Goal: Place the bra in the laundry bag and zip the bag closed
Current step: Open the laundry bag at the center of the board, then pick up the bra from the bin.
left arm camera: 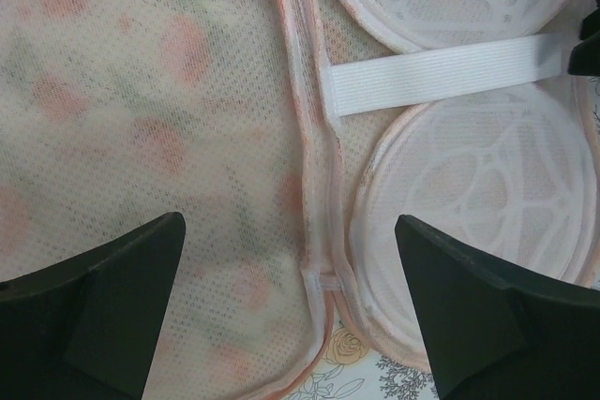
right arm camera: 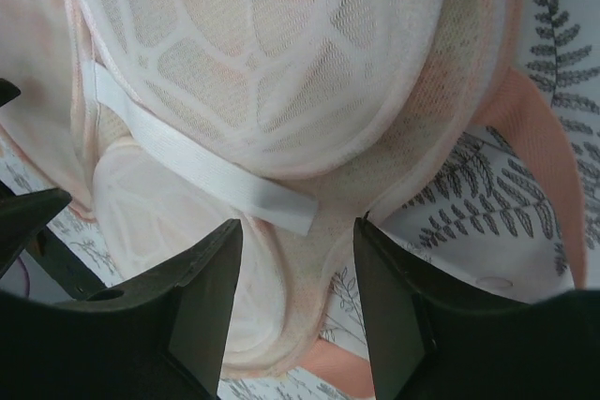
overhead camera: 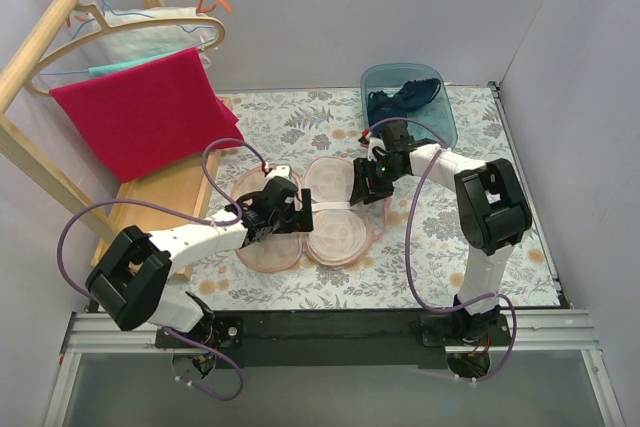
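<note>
The laundry bag (overhead camera: 335, 222) lies opened flat at the table's middle, its two peach halves side by side. One half shows white mesh cups with a white elastic strap (left arm camera: 441, 72) across them. My left gripper (overhead camera: 296, 211) hangs open just above the bag's middle seam (left arm camera: 319, 231), its jaws wide apart with nothing between them. My right gripper (overhead camera: 360, 190) is open at the bag's right edge, and the rim of the bag (right arm camera: 309, 231) lies between its fingers. The dark navy bra (overhead camera: 400, 99) lies in a tub at the back right, away from both grippers.
The translucent teal tub (overhead camera: 445, 125) stands at the back right. A red towel (overhead camera: 140, 117) hangs on a wooden rack (overhead camera: 165, 197) at the left, with hangers above it. A floral cloth (overhead camera: 500, 207) covers the table, and walls close it in.
</note>
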Robot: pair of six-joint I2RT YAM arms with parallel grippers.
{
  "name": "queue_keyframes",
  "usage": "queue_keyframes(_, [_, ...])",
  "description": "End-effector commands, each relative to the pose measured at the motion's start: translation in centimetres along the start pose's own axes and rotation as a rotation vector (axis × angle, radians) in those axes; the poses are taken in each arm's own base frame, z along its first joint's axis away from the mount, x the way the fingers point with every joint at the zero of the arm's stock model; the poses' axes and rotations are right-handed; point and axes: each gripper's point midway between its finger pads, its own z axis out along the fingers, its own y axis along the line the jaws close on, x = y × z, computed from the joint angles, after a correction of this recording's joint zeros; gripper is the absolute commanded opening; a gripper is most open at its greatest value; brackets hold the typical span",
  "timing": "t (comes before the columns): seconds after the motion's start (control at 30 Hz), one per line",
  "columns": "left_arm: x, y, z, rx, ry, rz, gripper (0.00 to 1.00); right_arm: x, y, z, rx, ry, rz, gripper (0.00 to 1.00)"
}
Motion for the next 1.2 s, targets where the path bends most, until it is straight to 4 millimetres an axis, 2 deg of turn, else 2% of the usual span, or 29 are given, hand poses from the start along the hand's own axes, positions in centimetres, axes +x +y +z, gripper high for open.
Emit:
queue_keyframes(0.0, [0.7, -0.1, 0.5, 0.020, 0.007, -0.025, 0.96, -1.4, 1.1, -3.8, 0.065, -0.045, -0.098, 0.59])
queue_keyframes(0.07, [0.7, 0.1, 0.4, 0.013, 0.004, -0.032, 0.95, -1.8, 1.4, -5.0, 0.088, -0.073, -0.117, 0.59])
queue_keyframes(0.1, [0.0, -0.2, 0.0, 0.028, -0.024, -0.038, 0.95, -2.5, 2.3, -6.5, 0.090, -0.122, -0.152, 0.59])
queue_keyframes(0.17, [-0.7, -0.3, -0.5, 0.038, -0.051, -0.028, 0.95, -3.7, 3.1, -8.2, 0.111, -0.195, -0.179, 0.59])
queue_keyframes(0.2, [-1.4, -0.6, -1.0, 0.054, -0.077, -0.030, 0.97, -4.7, 3.0, -10.2, 0.176, -0.267, -0.190, 0.60])
queue_keyframes(0.33, [-3.6, -1.8, -2.6, 0.090, -0.118, -0.021, 0.98, -7.2, 2.1, -14.3, 0.303, -0.460, -0.111, 0.63])
queue_keyframes(0.5, [-7.9, -4.4, -6.0, 0.185, -0.211, 0.012, 0.98, -9.7, -1.4, -17.2, 0.418, -0.617, 0.038, 0.68])
queue_keyframes(0.57, [-8.5, -4.8, -6.5, 0.191, -0.217, 0.024, 0.98, -11.2, -2.9, -18.5, 0.437, -0.681, 0.101, 0.69])
queue_keyframes(0.63, [-8.9, -5.1, -6.8, 0.195, -0.214, 0.040, 0.98, -13.2, -3.9, -19.0, 0.413, -0.729, 0.166, 0.70])
queue_keyframes(0.67, [-8.9, -5.3, -6.9, 0.204, -0.210, 0.048, 0.98, -14.1, -5.2, -19.9, 0.422, -0.756, 0.203, 0.70])
queue_keyframes(0.7, [-8.8, -5.4, -6.9, 0.209, -0.205, 0.053, 0.98, -14.7, -6.7, -19.0, 0.420, -0.753, 0.267, 0.70])
queue_keyframes(0.73, [-8.6, -5.5, -6.9, 0.220, -0.197, 0.064, 0.98, -16.2, -7.2, -19.8, 0.408, -0.786, 0.293, 0.70])
queue_keyframes(0.77, [-8.5, -5.5, -6.8, 0.221, -0.193, 0.067, 0.98, -17.2, -8.7, -20.4, 0.387, -0.813, 0.332, 0.70])
queue_keyframes(0.8, [-8.3, -5.5, -6.7, 0.224, -0.188, 0.070, 0.98, -17.5, -10.4, -18.7, 0.375, -0.782, 0.372, 0.70])
queue_keyframes(0.83, [-8.1, -5.5, -6.6, 0.227, -0.184, 0.077, 0.98, -19.3, -10.6, -19.4, 0.347, -0.814, 0.392, 0.69])
queue_keyframes(0.87, [-7.8, -5.4, -6.4, 0.228, -0.174, 0.083, 0.98, -20.4, -11.8, -19.5, 0.330, -0.829, 0.400, 0.68])
queue_keyframes(0.9, [-7.6, -5.3, -6.2, 0.225, -0.168, 0.088, 0.98, -20.8, -13.1, -16.9, 0.283, -0.769, 0.412, 0.67])
queue_keyframes(0.93, [-7.5, -5.3, -6.2, 0.226, -0.167, 0.091, 0.98, -21.6, -13.3, -16.2, 0.240, -0.753, 0.415, 0.65])
queue_keyframes(0.97, [-7.3, -5.3, -6.2, 0.230, -0.159, 0.096, 0.98, -23.8, -13.0, -17.1, 0.194, -0.780, 0.389, 0.64])
queue_keyframes(1.0, [-7.2, -5.3, -6.2, 0.232, -0.158, 0.098, 0.98, -24.0, -14.0, -14.5, 0.147, -0.730, 0.401, 0.62])
queue_keyframes(1.03, [-7.2, -5.3, -6.3, 0.236, -0.159, 0.099, 0.98, -24.4, -14.2, -13.7, 0.124, -0.719, 0.416, 0.61])
queue_keyframes(1.07, [-7.1, -5.3, -6.2, 0.236, -0.157, 0.104, 0.98, -25.9, -14.0, -14.0, 0.101, -0.738, 0.408, 0.60])
queue_keyframes(1.1, [-7.0, -5.2, -6.2, 0.238, -0.158, 0.106, 0.98, -25.7, -14.9, -12.0, 0.075, -0.699, 0.431, 0.59])
queue_keyframes(1.17, [-7.1, -5.2, -6.3, 0.236, -0.162, 0.113, 0.98, -26.5, -15.0, -11.6, 0.046, -0.702, 0.445, 0.58])
